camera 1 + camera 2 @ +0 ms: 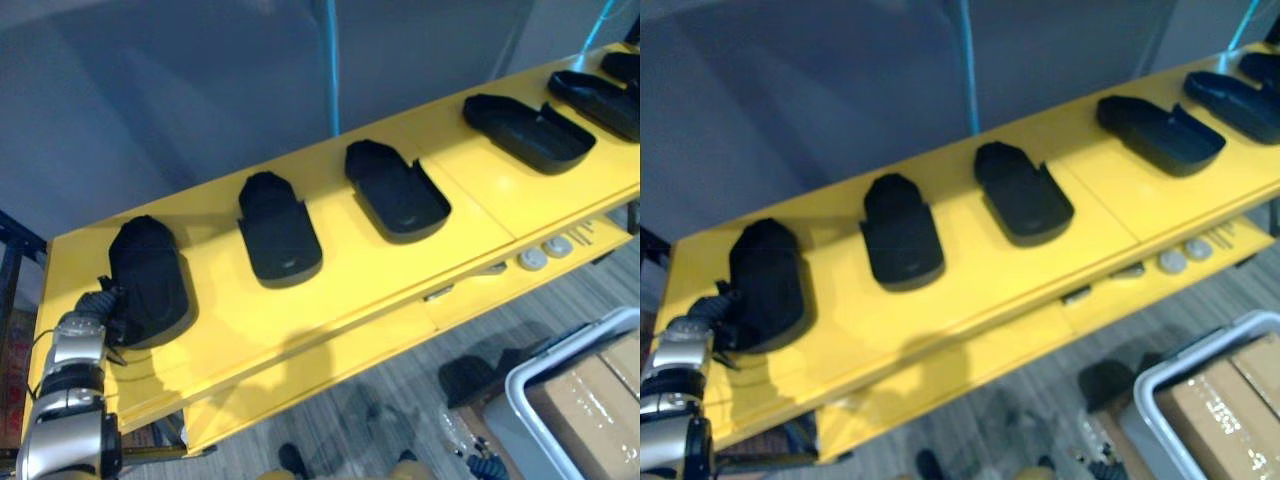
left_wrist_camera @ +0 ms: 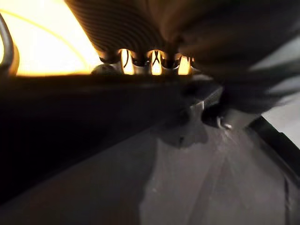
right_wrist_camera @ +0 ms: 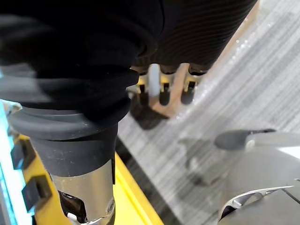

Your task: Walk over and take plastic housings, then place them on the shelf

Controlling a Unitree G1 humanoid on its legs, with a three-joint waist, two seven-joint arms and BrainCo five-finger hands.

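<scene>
Black leftmost housing [image 1: 148, 278], yellow shelf [image 1: 380, 275]: long axis front-to-back, rounded end rearward; left hand [image 1: 101, 306] touching, fingers' state unclear.

Banded silver-grey arm [image 1: 64, 398] behind the left hand [image 1: 100, 305], dark ribbed cover on it. The right hand [image 3: 187, 37]: same ribbed cover, silver fingers [image 3: 186, 95], dark tips.

Shelf [image 1: 350, 290]: bright yellow, plain. Plastic housings [image 1: 278, 235]: black, all alike. Floor [image 1: 420, 385]: grey, fine stripes. Box [image 1: 590, 400]: brown cardboard, in a pale grey bin [image 1: 545, 362]. Wall panel [image 1: 200, 90]: dull blue-grey.
</scene>
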